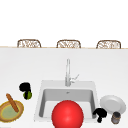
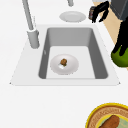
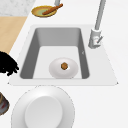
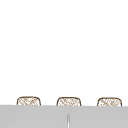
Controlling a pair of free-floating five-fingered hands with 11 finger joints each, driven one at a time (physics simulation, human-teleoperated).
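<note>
The left robot hand (image 1: 25, 87) was seen in the front view w/ fingers curled down round a green fruit (image 1: 27, 95), above the counter (image 1: 20, 65) left of the sink (image 1: 41, 100). In the left side view the fruit (image 2: 119, 59) was cut off at the frame edge. The right robot hand (image 1: 100, 113) hung curled, nothing gripped, betw. the sink and a jar (image 1: 115, 117), near a white plate (image 1: 113, 103). A red ball (image 1: 67, 114) hid the basin in front; the side views showed instead a small plate (image 2: 64, 64) w/ a brown morsel (image 2: 63, 61), not identifiable. A bowl (image 1: 11, 111) held a bread stick (image 1: 12, 102).
</note>
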